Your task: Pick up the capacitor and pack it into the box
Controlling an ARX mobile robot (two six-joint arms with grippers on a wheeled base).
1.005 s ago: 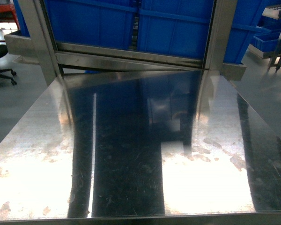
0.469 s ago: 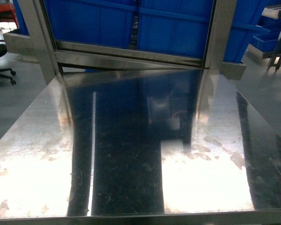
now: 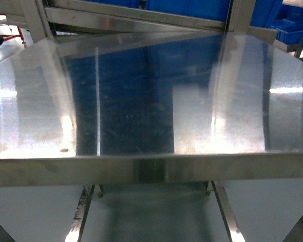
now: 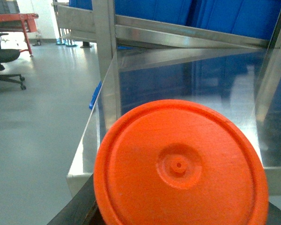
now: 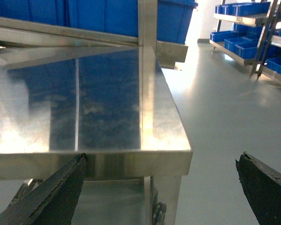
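Steel table [image 3: 35, 101] across the head view, blue bins [image 3: 202, 7] along the top edge; no box, no capacitor and no gripper to be seen here.

Left wrist view: orange disc [image 4: 178, 164] with a small centre hub filling the lower half, probably the flat end of the capacitor, close against the camera. The left gripper is most likely clamped on it. Looks rigid, smooth plastic, likely light and slippery on the face; better gripped across the round rim.

Right wrist view: right gripper [image 5: 162, 161] wide apart and empty, low in the frame, framing the table's near corner.
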